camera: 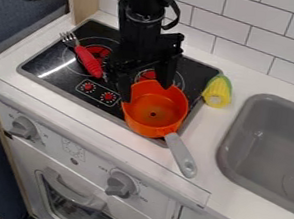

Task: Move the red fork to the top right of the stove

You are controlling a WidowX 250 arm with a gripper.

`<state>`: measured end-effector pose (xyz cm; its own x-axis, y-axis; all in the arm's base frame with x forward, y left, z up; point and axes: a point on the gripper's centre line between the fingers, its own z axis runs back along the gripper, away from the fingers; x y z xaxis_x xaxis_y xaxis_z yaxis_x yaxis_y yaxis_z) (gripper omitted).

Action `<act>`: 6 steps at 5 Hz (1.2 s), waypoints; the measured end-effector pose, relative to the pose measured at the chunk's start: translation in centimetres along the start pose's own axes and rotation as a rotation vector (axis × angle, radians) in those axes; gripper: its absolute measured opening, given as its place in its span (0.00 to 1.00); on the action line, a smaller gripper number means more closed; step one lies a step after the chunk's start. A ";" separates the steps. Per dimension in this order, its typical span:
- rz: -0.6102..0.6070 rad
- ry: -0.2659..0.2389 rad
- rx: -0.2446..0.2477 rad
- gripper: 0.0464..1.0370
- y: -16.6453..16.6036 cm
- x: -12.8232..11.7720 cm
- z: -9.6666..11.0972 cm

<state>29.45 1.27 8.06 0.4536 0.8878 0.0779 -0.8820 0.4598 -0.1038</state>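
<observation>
Black two-finger gripper (145, 94) hangs from the top edge, pointing down over the right half of the stove. Fingers stand apart, a clear gap between them, one at the left side of a round orange pot (154, 114), the other over its rear rim; whether either touches the pot, cannot tell. Red-handled fork with metal tines (89, 61) lies on the left part of the black toy stovetop (45, 71), slantwise across the left burner: tines toward the upper left, at the stovetop's left edge, handle end toward the lower right, near the gripper's body in this view. Pot is upright on the front right of the stovetop, its grey handle (182, 157) pointing to the lower right, out over the white counter (229, 204). Red centre of the right burner (149, 74) shows behind the pot. Two red dials on a small printed panel (98, 93), between fork and pot. Yellow toy corn with green husk (217, 93) on the counter, just beside the stovetop's right edge. Grey sink basin (267, 141) farther right. White tiled wall (245, 18) behind; white oven front with grey knobs (82, 166) below.
</observation>
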 end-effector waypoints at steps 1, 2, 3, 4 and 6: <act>0.003 0.015 0.027 0.96 0.3 -0.2 -0.8; 0.066 -0.009 0.026 0.96 1.3 1.5 -0.4; 0.154 -0.036 0.013 0.96 1.7 3.9 0.5; 0.231 -0.088 -0.010 0.96 1.5 6.1 1.2; 0.247 -0.132 0.041 0.96 0.3 10.3 -2.1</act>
<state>34.14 10.59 6.72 0.2061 0.9611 0.1836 -0.9694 0.2261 -0.0953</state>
